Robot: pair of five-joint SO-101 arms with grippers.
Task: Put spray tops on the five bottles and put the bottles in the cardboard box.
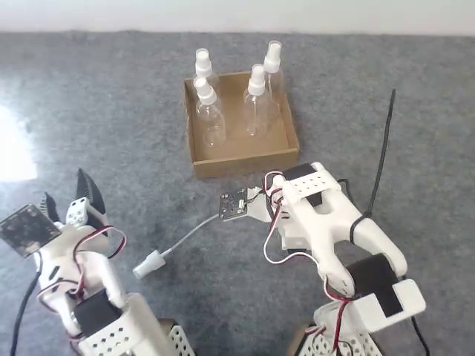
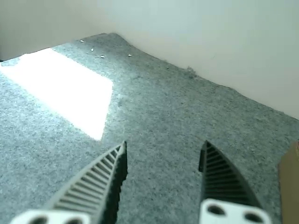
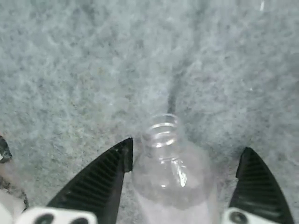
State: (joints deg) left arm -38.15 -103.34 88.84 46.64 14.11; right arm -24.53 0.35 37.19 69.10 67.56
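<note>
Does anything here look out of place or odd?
A spray top lies on its side on the grey mat, away from the box. The bottle between the open fingers of the right gripper has a bare neck.

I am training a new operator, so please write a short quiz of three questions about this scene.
1. How many bottles stand in the box?
2. True or false: the loose top lies in the box.
3. The right hand is: A) shut on a top; B) open around an uncapped bottle; C) open over bare table.
Key: 1 four; 2 false; 3 B.
</note>
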